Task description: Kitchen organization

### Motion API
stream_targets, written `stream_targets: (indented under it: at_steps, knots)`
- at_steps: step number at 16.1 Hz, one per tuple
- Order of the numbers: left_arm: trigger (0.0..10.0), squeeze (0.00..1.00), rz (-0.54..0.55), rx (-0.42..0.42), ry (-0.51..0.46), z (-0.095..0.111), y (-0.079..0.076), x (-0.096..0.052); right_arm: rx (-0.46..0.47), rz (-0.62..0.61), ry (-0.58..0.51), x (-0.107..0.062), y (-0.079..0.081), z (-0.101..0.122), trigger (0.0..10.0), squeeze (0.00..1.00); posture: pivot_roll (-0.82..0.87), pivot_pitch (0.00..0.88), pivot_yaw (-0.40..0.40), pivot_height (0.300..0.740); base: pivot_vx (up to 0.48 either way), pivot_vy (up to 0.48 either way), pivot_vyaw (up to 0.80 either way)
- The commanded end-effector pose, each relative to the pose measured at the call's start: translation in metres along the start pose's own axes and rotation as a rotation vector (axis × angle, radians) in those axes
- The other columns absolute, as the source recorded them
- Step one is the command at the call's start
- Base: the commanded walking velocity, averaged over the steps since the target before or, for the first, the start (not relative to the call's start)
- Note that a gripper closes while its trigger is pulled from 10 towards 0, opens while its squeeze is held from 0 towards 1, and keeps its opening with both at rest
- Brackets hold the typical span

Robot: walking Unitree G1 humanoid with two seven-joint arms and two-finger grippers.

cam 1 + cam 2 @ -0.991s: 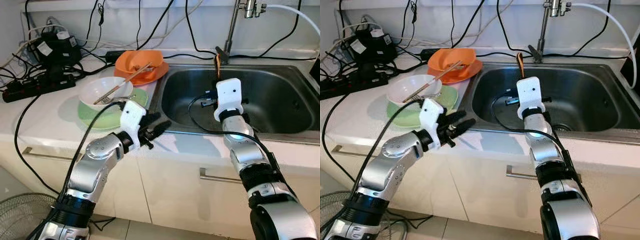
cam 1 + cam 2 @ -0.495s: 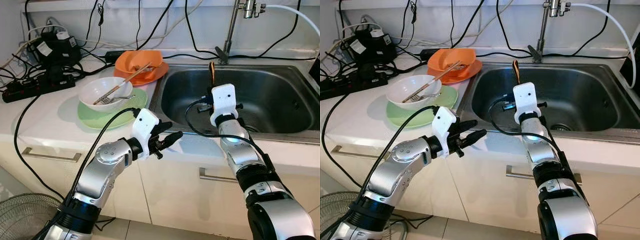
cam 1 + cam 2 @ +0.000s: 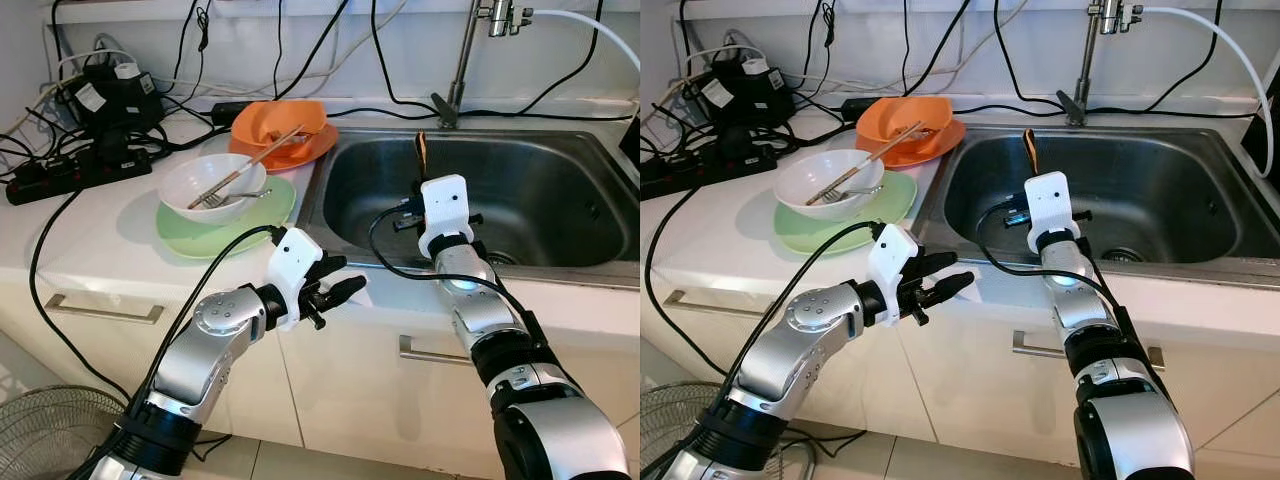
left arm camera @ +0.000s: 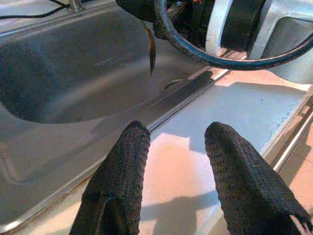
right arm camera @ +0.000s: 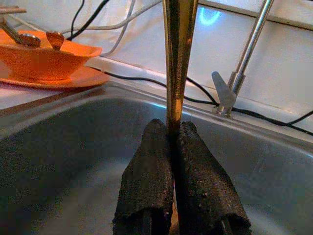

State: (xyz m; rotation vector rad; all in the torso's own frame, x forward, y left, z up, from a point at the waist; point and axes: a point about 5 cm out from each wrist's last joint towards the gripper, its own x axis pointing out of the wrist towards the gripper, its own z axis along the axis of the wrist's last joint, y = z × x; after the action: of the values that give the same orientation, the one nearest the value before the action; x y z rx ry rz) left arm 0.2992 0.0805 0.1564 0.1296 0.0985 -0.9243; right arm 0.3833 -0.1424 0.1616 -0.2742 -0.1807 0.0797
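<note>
My right gripper (image 5: pixel 171 142) is shut on a thin brass-coloured utensil (image 3: pixel 421 152) that stands upright over the steel sink (image 3: pixel 560 200), near its front left part. My left gripper (image 3: pixel 348 275) is open with nothing between its fingers (image 4: pixel 122 166). It hovers over the white counter's front edge, just in front of the sink's front left corner. Further left, a white bowl (image 3: pixel 210 180) holding chopsticks and a fork sits on a green plate (image 3: pixel 200 235). Behind it an orange bowl (image 3: pixel 280 122) with utensils rests on an orange plate (image 3: pixel 310 148).
A tap (image 3: pixel 465 50) rises behind the sink, with a white hose at the right. Black cables, a power strip (image 3: pixel 60 175) and chargers crowd the back left of the counter. A fan (image 3: pixel 40 430) stands on the floor at lower left. Drawer handles run below the counter.
My left gripper has moved right and away from the green plate, along the counter's front edge toward the sink. The right gripper with the utensil has drawn slightly left and nearer.
</note>
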Motion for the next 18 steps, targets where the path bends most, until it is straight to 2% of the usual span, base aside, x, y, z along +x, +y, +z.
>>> stream_targets:
  at_steps: [1,2,3,4,5,6,10,11,12,13,14,16,17,18]
  knots:
    - [10.0,0.00,-0.011,0.020,0.009,0.0022,-0.0012,-0.0016,0.005,0.015,-0.027,0.0047,0.0034,0.0082,10.0,0.00,0.07,0.000,0.097,0.740,0.000,0.000,0.00]
    - [10.0,0.00,-0.011,0.022,0.010,0.0022,-0.0015,-0.0015,0.003,0.016,-0.024,0.0042,0.0032,0.0072,10.0,0.00,0.07,0.000,0.096,0.740,0.000,0.000,0.00]
    - [10.0,0.00,-0.011,0.021,0.010,0.0022,-0.0018,-0.0014,0.003,0.020,-0.023,0.0036,0.0035,0.0061,10.0,0.25,0.07,0.000,0.094,0.740,0.000,0.000,0.00]
    - [10.0,0.00,-0.012,0.021,0.010,0.0021,-0.0023,-0.0015,0.004,0.022,-0.022,0.0030,0.0040,0.0054,10.0,0.27,0.07,0.000,0.095,0.740,0.000,0.000,0.00]
    - [10.0,0.00,-0.012,0.020,0.011,0.0017,-0.0028,-0.0017,0.004,0.023,-0.019,0.0023,0.0049,0.0041,10.0,0.37,0.07,0.000,0.095,0.740,0.000,0.000,0.00]
    - [10.0,0.00,-0.012,0.019,0.012,0.0016,-0.0030,-0.0018,0.005,0.024,-0.017,0.0020,0.0054,0.0035,10.0,0.42,0.07,0.000,0.094,0.740,0.000,0.000,0.00]
    - [10.0,0.00,-0.005,0.017,0.014,0.0015,-0.0025,-0.0025,0.011,0.033,-0.016,0.0020,0.0081,0.0034,10.0,0.37,0.07,0.000,0.088,0.740,0.000,0.000,0.00]
    - [10.0,0.00,-0.003,0.016,0.014,0.0012,-0.0024,-0.0025,0.011,0.035,-0.016,0.0019,0.0081,0.0034,10.0,1.00,0.07,0.000,0.088,0.740,0.000,0.000,0.00]
    - [10.0,0.00,0.001,0.014,0.015,0.0008,-0.0021,-0.0026,0.002,0.036,-0.014,0.0017,0.0083,0.0029,10.0,1.00,0.07,0.000,0.086,0.740,0.000,0.000,0.00]
    - [10.0,0.00,0.003,0.013,0.015,0.0006,-0.0020,-0.0027,-0.001,0.038,-0.012,0.0016,0.0086,0.0024,10.0,0.90,0.07,0.000,0.086,0.740,0.000,0.000,0.00]
    - [10.0,0.00,0.004,0.013,0.015,-0.0001,-0.0020,-0.0027,-0.009,0.043,-0.008,0.0010,0.0097,0.0013,10.0,0.00,0.07,0.000,0.086,0.740,0.000,0.000,0.00]
    - [10.0,0.00,0.007,0.012,0.016,-0.0003,-0.0021,-0.0021,-0.009,0.044,-0.004,0.0008,0.0099,0.0007,10.0,0.00,0.07,0.000,0.083,0.740,0.000,0.000,0.00]
    - [10.0,0.00,0.010,0.012,0.018,-0.0009,-0.0020,-0.0017,-0.006,0.042,-0.006,0.0007,0.0098,0.0008,10.0,1.00,0.07,0.001,0.082,0.740,0.000,0.000,0.00]
    - [10.0,0.00,0.011,0.011,0.018,-0.0011,-0.0017,-0.0018,-0.009,0.041,-0.004,0.0008,0.0095,0.0008,10.0,1.00,0.07,0.003,0.081,0.740,0.000,0.000,0.00]
